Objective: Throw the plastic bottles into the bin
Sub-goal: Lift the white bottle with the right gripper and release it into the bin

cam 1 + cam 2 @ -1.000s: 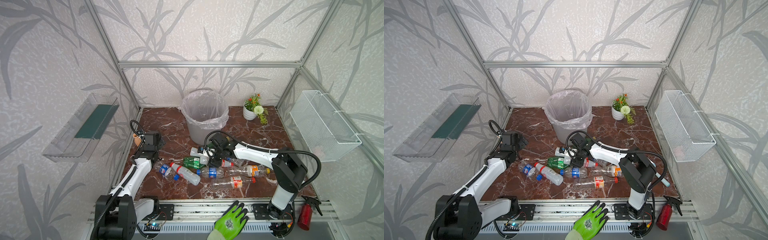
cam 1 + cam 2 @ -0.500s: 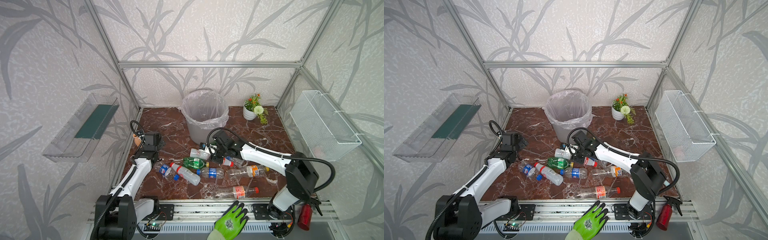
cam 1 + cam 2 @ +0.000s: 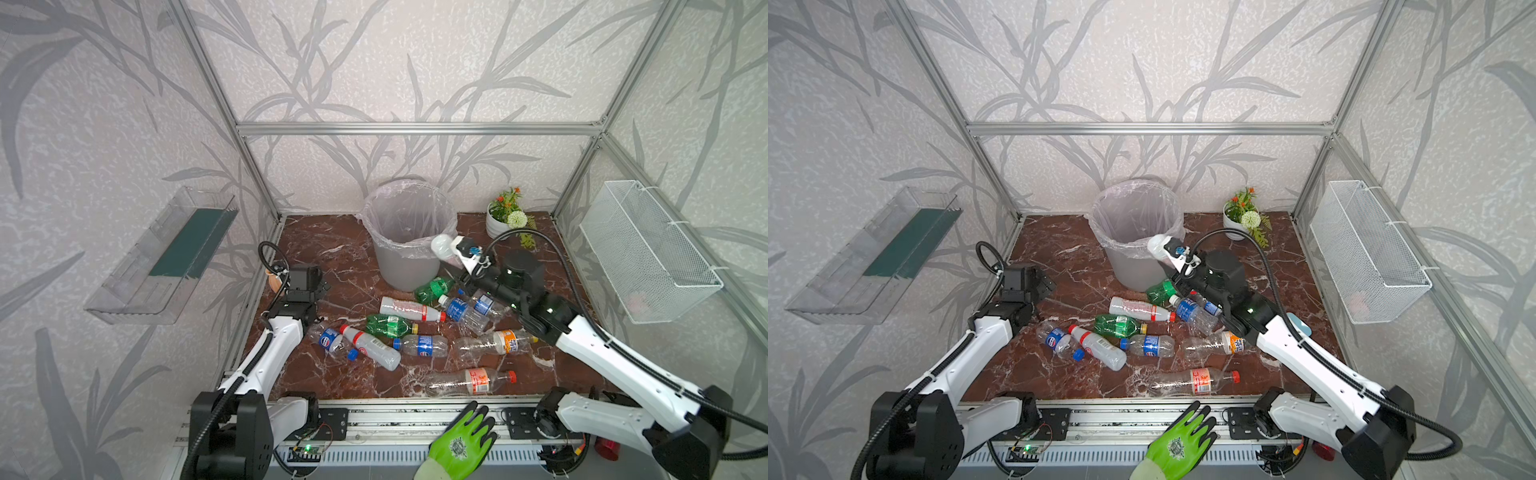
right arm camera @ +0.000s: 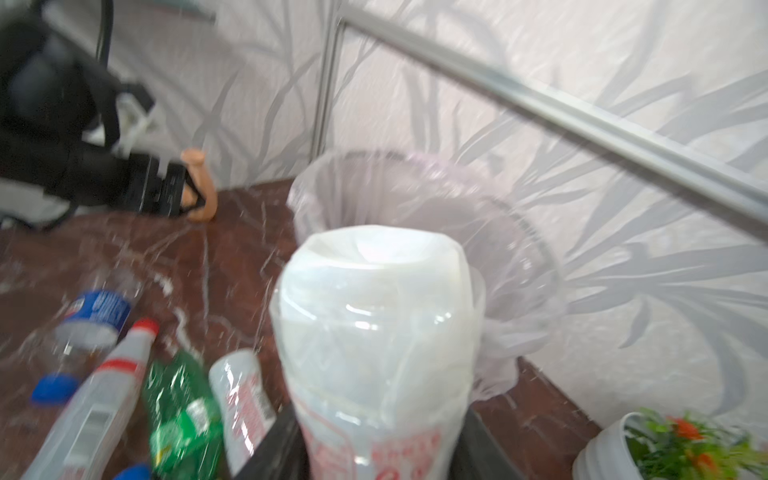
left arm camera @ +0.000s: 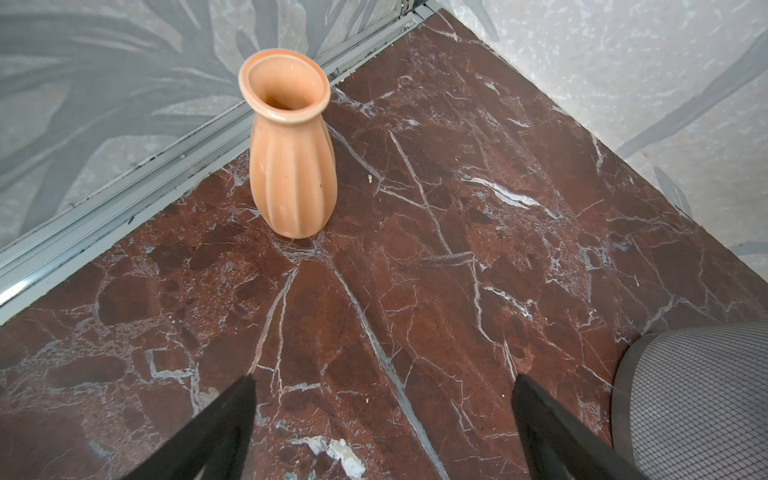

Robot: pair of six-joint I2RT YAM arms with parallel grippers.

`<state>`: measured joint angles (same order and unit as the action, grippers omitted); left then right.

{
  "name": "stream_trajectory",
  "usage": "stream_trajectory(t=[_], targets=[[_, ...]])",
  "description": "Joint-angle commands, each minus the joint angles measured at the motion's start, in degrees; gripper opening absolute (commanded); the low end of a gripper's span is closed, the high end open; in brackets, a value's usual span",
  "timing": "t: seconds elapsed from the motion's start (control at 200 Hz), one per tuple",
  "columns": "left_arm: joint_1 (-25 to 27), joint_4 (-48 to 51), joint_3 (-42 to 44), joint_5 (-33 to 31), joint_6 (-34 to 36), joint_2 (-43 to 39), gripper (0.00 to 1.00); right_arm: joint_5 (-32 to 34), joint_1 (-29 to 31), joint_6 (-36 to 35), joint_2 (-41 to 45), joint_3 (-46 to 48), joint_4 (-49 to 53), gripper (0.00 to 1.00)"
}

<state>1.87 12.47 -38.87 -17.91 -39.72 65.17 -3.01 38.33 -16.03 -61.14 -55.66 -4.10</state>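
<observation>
While right jaws clamp a milky bottle [image 3: 441,245] beside the bin [image 3: 399,270] rim, seemingly raised, left jaws gape over table [image 5: 415,249].

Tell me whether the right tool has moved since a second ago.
Yes. The right tool, gripping a milky-white bottle, has lifted from the pile toward the bin's rim.

Eleven plastic bottles [image 3: 419,345] are showing, two of them green. One bin [image 3: 399,266], one terracotta vase [image 5: 291,166], one flower pot [image 3: 494,226], one wire basket [image 3: 648,257] and one glove [image 3: 459,446] are accompanying them.
</observation>
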Motion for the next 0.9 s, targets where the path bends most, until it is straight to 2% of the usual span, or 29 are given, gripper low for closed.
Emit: stream_trajectory(t=[0.0,0.15,0.305,0.375,0.46,0.52,0.67,0.77,0.895], targets=[[0.0,1.2,0.2,-0.7,-1.4,-1.2,0.95,1.7,-2.4,5.6,2.4,-1.3,-16.4,0.49],[0.0,1.0,1.3,0.1,-1.8,-2.3,0.95,0.2,-7.5,14.6,-1.8,-6.6,-28.8,0.51],[0.1,0.8,2.7,0.5,-2.0,-4.0,0.95,1.3,-9.7,23.4,-10.7,-12.5,-40.6,0.52],[0.1,0.8,3.2,0.6,-2.0,-4.7,0.95,1.6,-10.2,27.2,-15.5,-16.3,-42.4,0.53],[0.1,0.9,3.6,0.5,-1.9,-5.5,0.96,-0.5,-10.3,30.8,-22.0,-23.0,-39.0,0.53],[0.1,1.2,3.7,0.3,-1.8,-5.8,0.95,-2.4,-10.3,33.1,-27.0,-27.8,-31.8,0.55],[0.1,1.9,3.6,-0.2,-1.4,-6.4,0.96,-6.0,-10.3,34.7,-35.5,-36.4,-16.3,0.76],[0.1,2.1,3.3,-0.1,-0.8,-6.4,0.95,-4.0,-10.3,31.4,-35.5,-39.5,-10.0,0.97],[0.1,3.1,2.7,-0.1,-0.2,-6.7,0.96,-0.4,-10.7,27.6,-29.9,-37.6,-10.6,1.00]])
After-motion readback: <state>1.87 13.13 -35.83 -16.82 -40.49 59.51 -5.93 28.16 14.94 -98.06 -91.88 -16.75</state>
